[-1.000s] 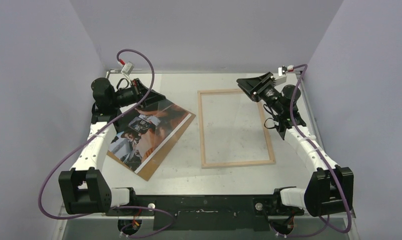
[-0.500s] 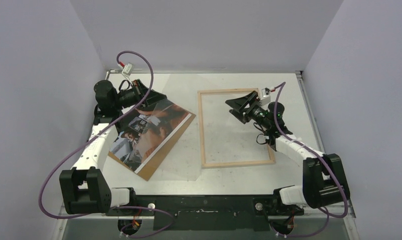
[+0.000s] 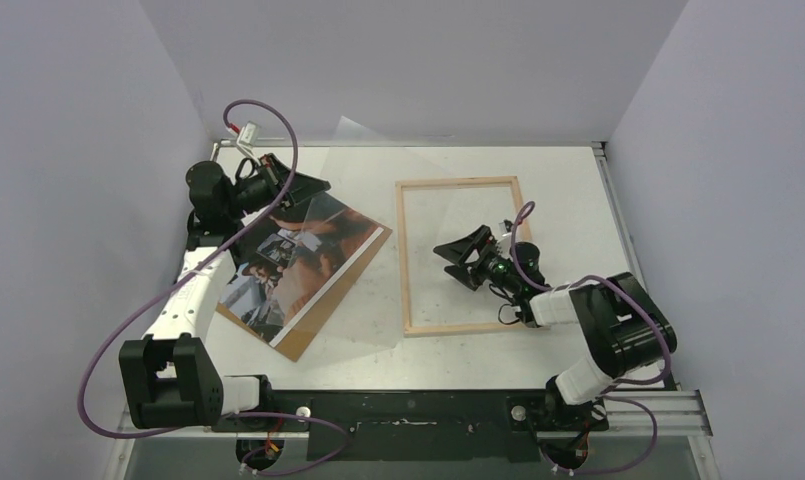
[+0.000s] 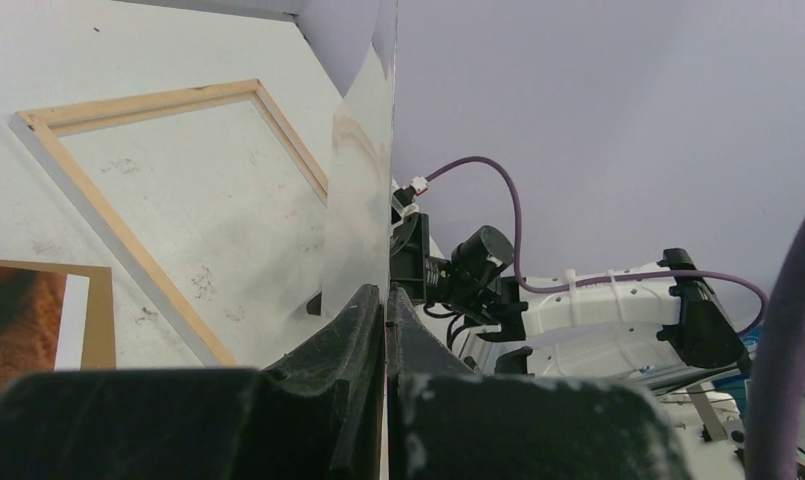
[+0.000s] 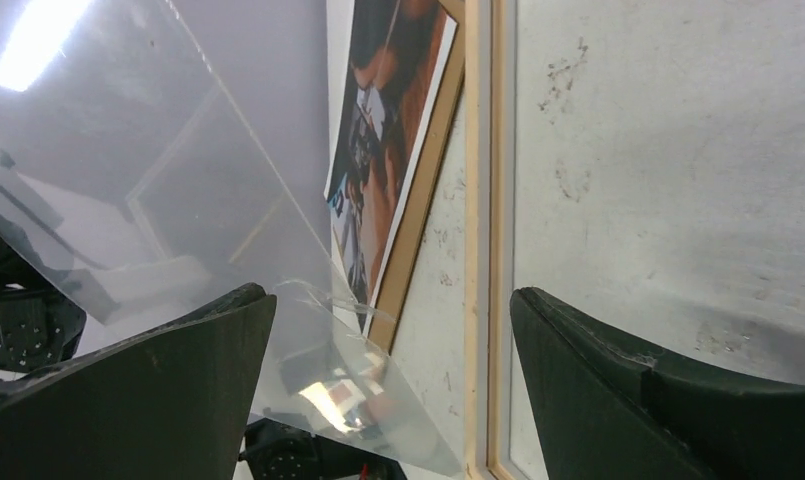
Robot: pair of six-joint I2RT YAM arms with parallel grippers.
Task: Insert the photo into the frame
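Observation:
The photo (image 3: 296, 262) lies face up on a brown backing panel (image 3: 323, 318) at the left of the table. The light wood frame (image 3: 405, 262) lies flat right of centre. My left gripper (image 3: 313, 187) is shut on an edge of a clear plastic sheet (image 3: 370, 318), which stands tilted over the photo and towards the frame. In the left wrist view the sheet (image 4: 363, 180) rises edge-on out of the left gripper (image 4: 386, 296). My right gripper (image 3: 454, 258) hangs open low over the frame's inside. In the right wrist view it (image 5: 393, 296) faces the frame's left slat (image 5: 483, 200), the photo (image 5: 388, 150) and the sheet (image 5: 178, 200).
Purple walls close in the table on the left, back and right. The right arm (image 4: 478, 270) is folded low near the frame's near right corner. The arms' black base rail (image 3: 408, 410) runs along the near edge.
The right arm has swung from the far right corner down over the frame's inside, and its jaws have opened wide. The left gripper has kept hold of the clear sheet.

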